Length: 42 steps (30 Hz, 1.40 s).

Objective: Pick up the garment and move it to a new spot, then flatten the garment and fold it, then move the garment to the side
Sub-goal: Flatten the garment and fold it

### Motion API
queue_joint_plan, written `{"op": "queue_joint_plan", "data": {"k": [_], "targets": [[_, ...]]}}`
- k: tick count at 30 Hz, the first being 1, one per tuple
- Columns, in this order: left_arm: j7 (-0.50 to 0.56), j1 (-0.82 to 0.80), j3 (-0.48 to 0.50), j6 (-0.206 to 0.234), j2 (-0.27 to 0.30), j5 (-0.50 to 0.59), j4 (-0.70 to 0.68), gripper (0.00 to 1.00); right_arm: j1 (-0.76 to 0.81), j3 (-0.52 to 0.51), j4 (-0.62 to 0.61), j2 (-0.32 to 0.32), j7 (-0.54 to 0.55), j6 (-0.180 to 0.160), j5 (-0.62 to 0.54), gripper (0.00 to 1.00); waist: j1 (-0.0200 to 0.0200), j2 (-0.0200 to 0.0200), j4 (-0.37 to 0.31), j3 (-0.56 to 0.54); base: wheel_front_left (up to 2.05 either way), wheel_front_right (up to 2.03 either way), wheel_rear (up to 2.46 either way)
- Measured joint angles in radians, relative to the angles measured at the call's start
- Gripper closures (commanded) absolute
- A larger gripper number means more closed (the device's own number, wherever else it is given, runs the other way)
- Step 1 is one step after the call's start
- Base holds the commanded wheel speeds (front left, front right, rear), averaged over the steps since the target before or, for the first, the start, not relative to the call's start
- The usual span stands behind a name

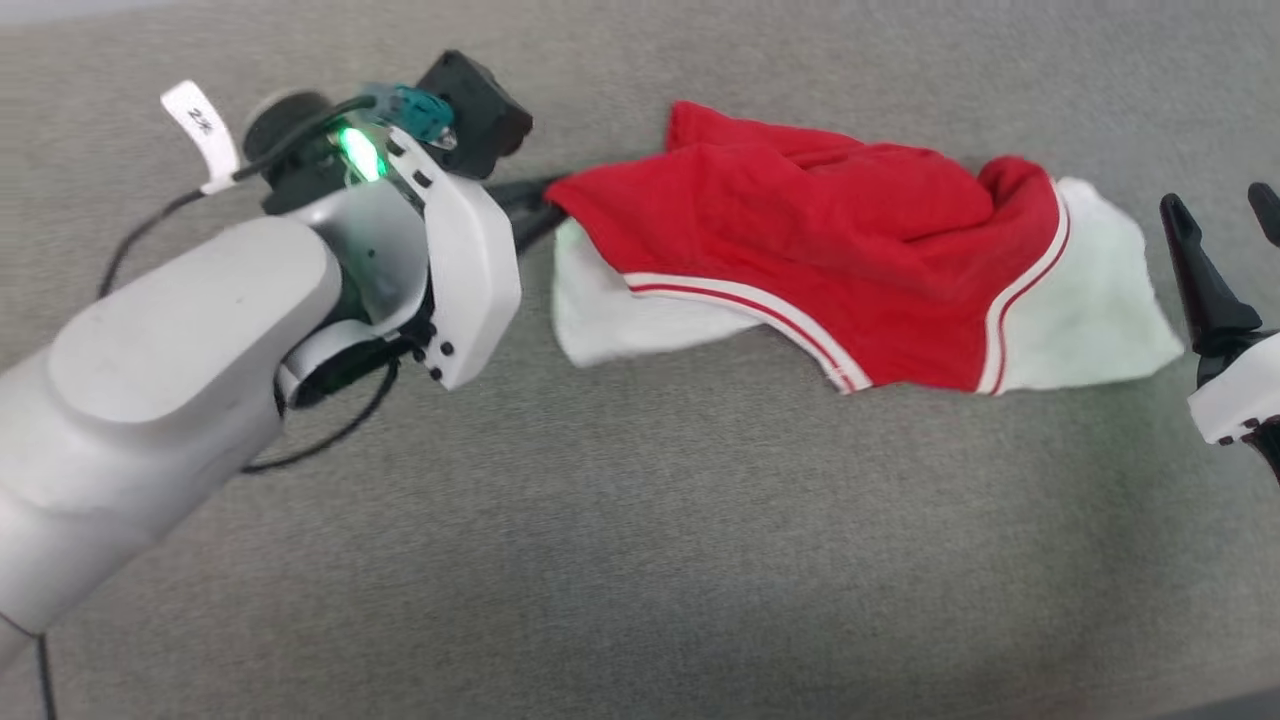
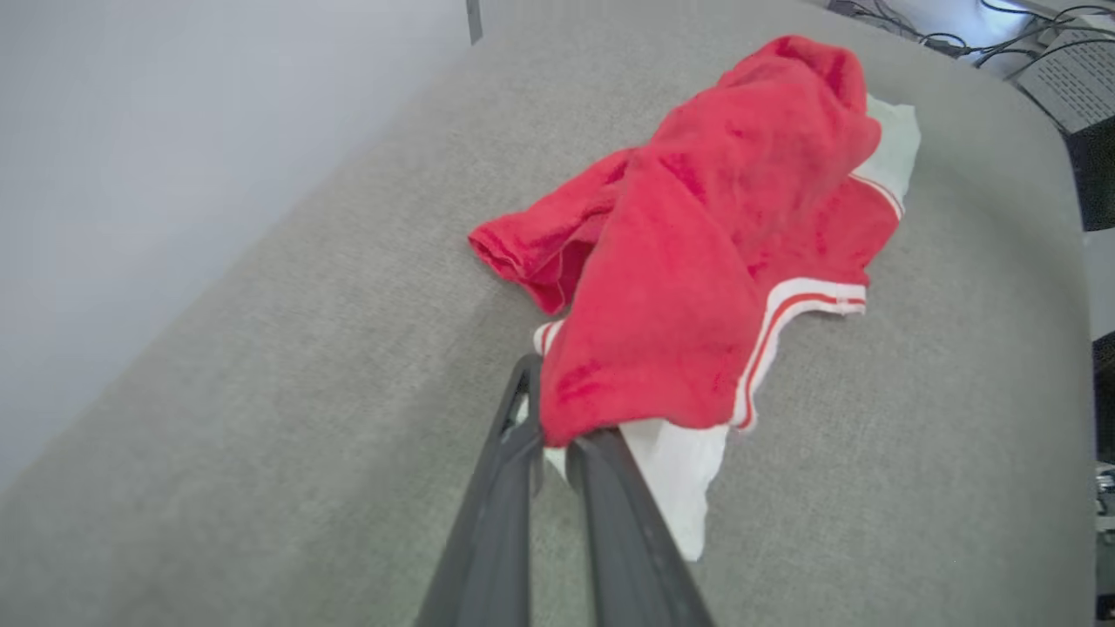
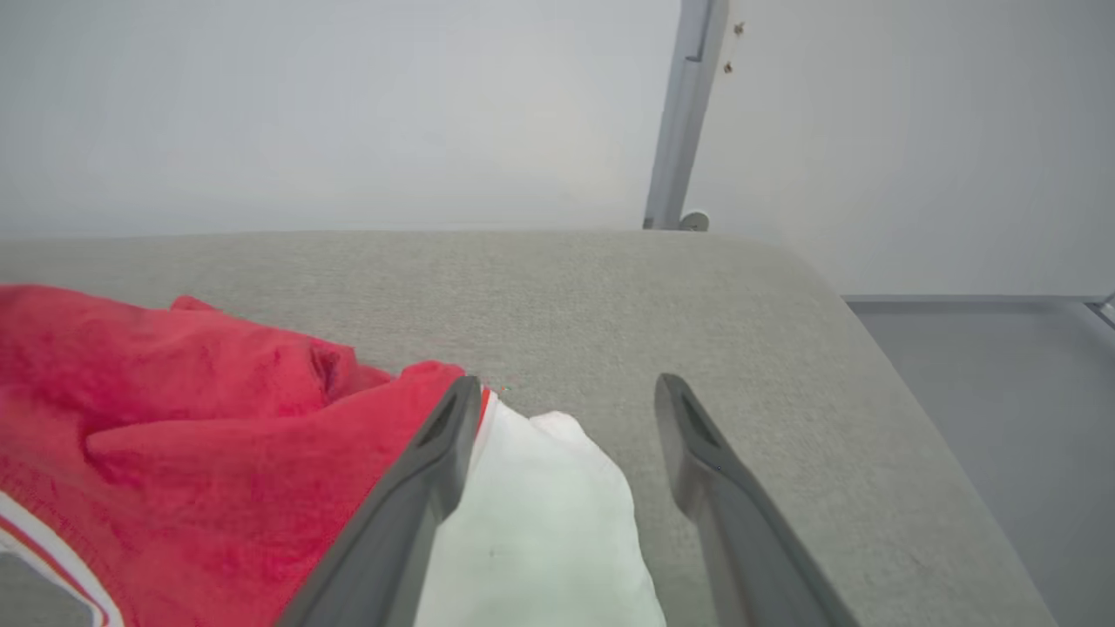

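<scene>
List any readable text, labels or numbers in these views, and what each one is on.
"22": white tag beside the left arm, head view. It is printed sideways, and a third character is too blurred to read.
Garment: no print, brand or label can be made out on the cloth in either wrist view or the head view.
Nothing else is readable.

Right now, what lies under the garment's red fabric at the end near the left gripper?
A white sleeve pokes out beneath the red of the garment, on the grey surface. The left gripper is shut on that red edge. Deeper under the folds is hidden.
</scene>
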Motion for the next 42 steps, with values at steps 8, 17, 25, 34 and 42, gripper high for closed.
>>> {"op": "queue_joint_plan", "data": {"k": [8,17,25,34,42], "targets": [[-0.008,0.028,0.003,0.0,-0.042,0.213,-0.149,1.0,0.025,-0.016,-0.067,0.015,0.05,0.0,-0.015,0.0,0.0001,0.0,0.04,-0.028,0.0,0.0,0.0],[0.142,0.276,-0.002,0.0,-0.119,0.293,-0.228,1.0,0.038,-0.028,-0.102,0.034,0.068,0.0,-0.021,0.0,0.0,0.0,0.005,0.008,0.0,0.0,0.0],[0.187,0.285,-0.002,0.0,-0.046,0.145,-0.197,0.0,0.046,-0.041,-0.112,0.051,0.068,0.0,-0.033,0.0,0.0,0.0,0.004,0.019,0.0,0.0,0.0],[0.269,0.086,0.031,0.0,0.079,-0.061,-0.267,0.0,0.058,-0.038,-0.123,0.067,0.06,0.0,-0.038,0.0,0.0001,0.0,-0.007,0.021,0.0,0.0,0.0],[0.371,0.02,0.056,0.0,-0.065,-0.279,-0.01,0.0,0.042,-0.012,-0.119,0.087,0.044,0.0,-0.033,0.0,0.0001,0.0,-0.04,0.051,0.0,0.0,0.0]]}}
